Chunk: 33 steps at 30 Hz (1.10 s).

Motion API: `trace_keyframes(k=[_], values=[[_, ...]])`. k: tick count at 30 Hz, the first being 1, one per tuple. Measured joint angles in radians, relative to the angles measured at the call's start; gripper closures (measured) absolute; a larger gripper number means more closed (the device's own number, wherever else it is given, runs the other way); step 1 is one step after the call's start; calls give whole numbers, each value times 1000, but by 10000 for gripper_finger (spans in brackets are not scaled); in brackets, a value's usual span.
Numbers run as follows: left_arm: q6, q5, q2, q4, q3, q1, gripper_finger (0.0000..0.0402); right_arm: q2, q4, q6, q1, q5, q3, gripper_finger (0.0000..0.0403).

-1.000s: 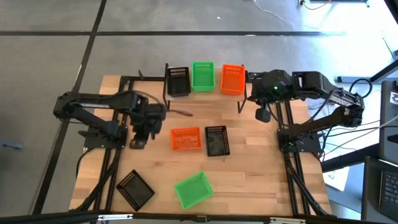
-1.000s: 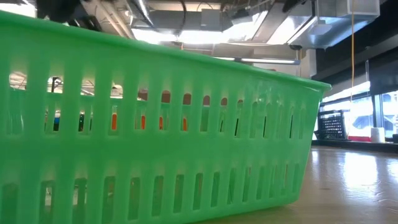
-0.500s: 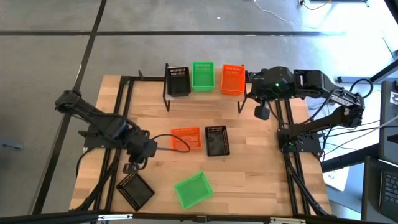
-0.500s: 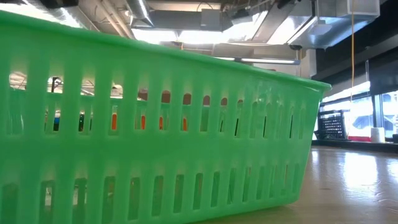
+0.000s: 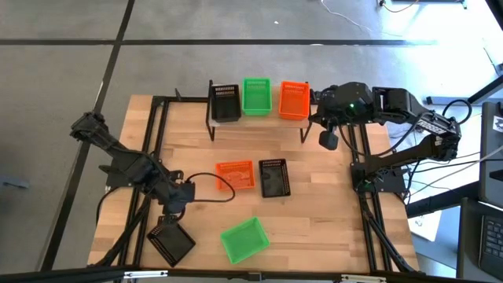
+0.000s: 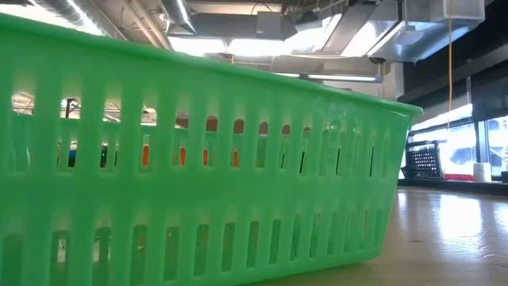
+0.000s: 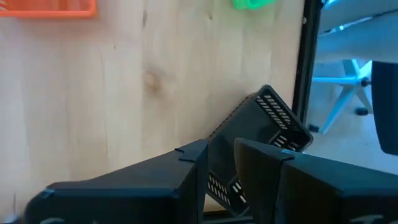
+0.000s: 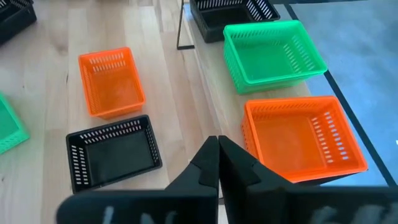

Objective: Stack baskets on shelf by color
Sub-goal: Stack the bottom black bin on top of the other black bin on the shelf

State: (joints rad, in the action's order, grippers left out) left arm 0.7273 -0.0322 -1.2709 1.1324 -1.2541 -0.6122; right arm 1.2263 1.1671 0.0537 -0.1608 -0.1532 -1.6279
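Observation:
Three baskets stand side by side on the shelf (image 5: 276,110): black (image 5: 225,102), green (image 5: 257,96) and orange (image 5: 294,100). On the table lie an orange basket (image 5: 235,175), a black one (image 5: 274,177), a green one (image 5: 244,240) and, near the near-left corner, another black one (image 5: 171,239). My left gripper (image 5: 174,208) hangs well above that corner basket (image 7: 273,118), its fingers (image 7: 222,155) slightly open and touching nothing. My right gripper (image 5: 330,141) is shut (image 8: 217,146) and hovers off the shelf's right end, to the right of the orange basket (image 8: 301,137).
The green table basket (image 6: 198,159) fills most of the low view and leaves the ceiling, windows and some table in sight. Black frame rails run along both table sides (image 5: 363,196). Bare wood lies between the shelf and the middle baskets and along the near-right part of the table.
My left arm has swung from in front of the shelf's left end toward the near-left corner, nearing the black basket there. No basket has moved.

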Motion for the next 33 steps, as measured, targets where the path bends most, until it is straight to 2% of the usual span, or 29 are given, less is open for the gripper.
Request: trace_keyframes(k=[6, 10, 14, 19, 26, 33], values=[[-1, 28, -1, -7, 2, -40, 331, 0, 1, 2, 0, 0, 0, 403], [-4, 80, -7, -58, 71, -75, 331, 0, 2, 2, 0, 0, 0, 403], [-6, 63, -7, -168, 167, -110, 331, 0, 2, 5, 1, 22, 0, 403], [-107, 67, -7, -307, 268, -149, 331, 0, 3, 6, 1, 24, 0, 403], [-138, 66, -7, -330, 350, -169, 331, 0, 4, 5, 1, 26, 0, 403], [-200, 10, -7, -344, 385, -169, 331, 0, 4, 4, 1, 26, 0, 403]])
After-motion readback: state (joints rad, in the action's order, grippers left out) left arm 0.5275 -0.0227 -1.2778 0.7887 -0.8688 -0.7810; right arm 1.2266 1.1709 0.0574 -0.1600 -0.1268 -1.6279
